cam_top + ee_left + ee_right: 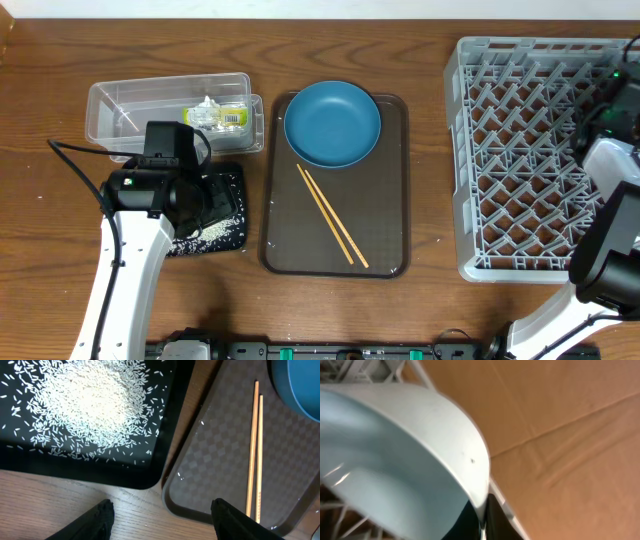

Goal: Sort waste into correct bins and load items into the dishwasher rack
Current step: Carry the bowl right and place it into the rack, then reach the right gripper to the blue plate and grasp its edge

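My left gripper (162, 515) is open and empty, well above the wood between the corner of the black tray (100, 472) and the brown serving tray. The black tray holds a heap of rice grains (90, 400). My right gripper (482, 510) is shut on the rim of the light blue bowl (395, 460), over the grey dishwasher rack (520, 150). The dark blue plate (332, 122) and the wooden chopsticks (332, 215) lie on the serving tray. The clear tub (110, 105) holds the yellow-green wrapper (232, 117) and white tissue (205, 112). The cups are out of view.
The dark brown serving tray (390, 250) sits mid-table between the bins and the rack. My left arm covers much of the black tray in the overhead view. The right arm stands at the table's far right edge, over the rack's right side.
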Action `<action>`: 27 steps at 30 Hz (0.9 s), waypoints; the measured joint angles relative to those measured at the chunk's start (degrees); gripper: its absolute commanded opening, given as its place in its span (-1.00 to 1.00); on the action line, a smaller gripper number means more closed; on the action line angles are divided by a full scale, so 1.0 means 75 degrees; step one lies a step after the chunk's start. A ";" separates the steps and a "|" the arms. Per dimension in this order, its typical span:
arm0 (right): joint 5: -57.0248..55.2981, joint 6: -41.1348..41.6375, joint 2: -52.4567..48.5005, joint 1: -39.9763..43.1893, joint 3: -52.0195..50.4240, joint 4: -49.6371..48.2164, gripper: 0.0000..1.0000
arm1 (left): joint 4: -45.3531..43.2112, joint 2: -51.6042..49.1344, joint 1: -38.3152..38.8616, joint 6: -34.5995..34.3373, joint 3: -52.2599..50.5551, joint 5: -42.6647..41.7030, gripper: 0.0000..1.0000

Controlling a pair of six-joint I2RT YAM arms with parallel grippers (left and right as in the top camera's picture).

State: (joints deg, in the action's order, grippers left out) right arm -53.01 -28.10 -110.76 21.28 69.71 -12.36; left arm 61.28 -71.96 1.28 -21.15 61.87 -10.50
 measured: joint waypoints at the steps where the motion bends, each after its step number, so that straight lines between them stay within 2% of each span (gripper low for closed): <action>1: -0.0047 0.0187 -0.0006 -0.0064 -0.0003 0.0254 -0.79 | 0.0000 0.0000 0.0000 0.0003 0.0000 -0.0003 0.31; 3: -0.0017 0.0399 -0.0038 -0.0160 -0.0003 0.0624 -0.71 | 0.0000 0.0000 0.0000 0.0003 0.0000 -0.0003 0.31; 7: 0.0079 0.0723 -0.0187 -0.0431 -0.0009 0.1201 -0.42 | -0.0003 0.0000 0.0000 0.0003 0.0000 0.0000 0.31; 13: 0.0178 0.1107 -0.0207 -0.0781 -0.0012 0.1711 -0.17 | -0.0003 0.0000 0.0000 0.0003 0.0000 0.0000 0.31; 16: 0.0769 0.1288 0.0044 -0.0903 -0.0023 0.2171 -0.08 | 0.0000 0.0000 0.0000 0.0003 0.0000 0.0000 0.31; 19: 0.1827 0.1399 0.0714 -0.1035 -0.0055 0.2617 -0.03 | 0.0000 0.0000 0.0000 0.0003 0.0000 -0.0003 0.31; 25: 0.5388 0.1874 0.2626 -0.1620 -0.0035 0.3628 -0.02 | -0.0006 0.0000 0.0000 0.0003 0.0000 0.0000 0.32; 27: 0.6426 0.2261 0.2827 -0.1877 -0.0017 0.3777 -0.02 | 0.0000 0.0000 0.0000 0.0000 0.0000 -0.0003 0.32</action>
State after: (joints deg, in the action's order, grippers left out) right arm -4.82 -11.14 -89.56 7.20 69.58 15.97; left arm 61.28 -71.96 1.28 -21.15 61.87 -10.52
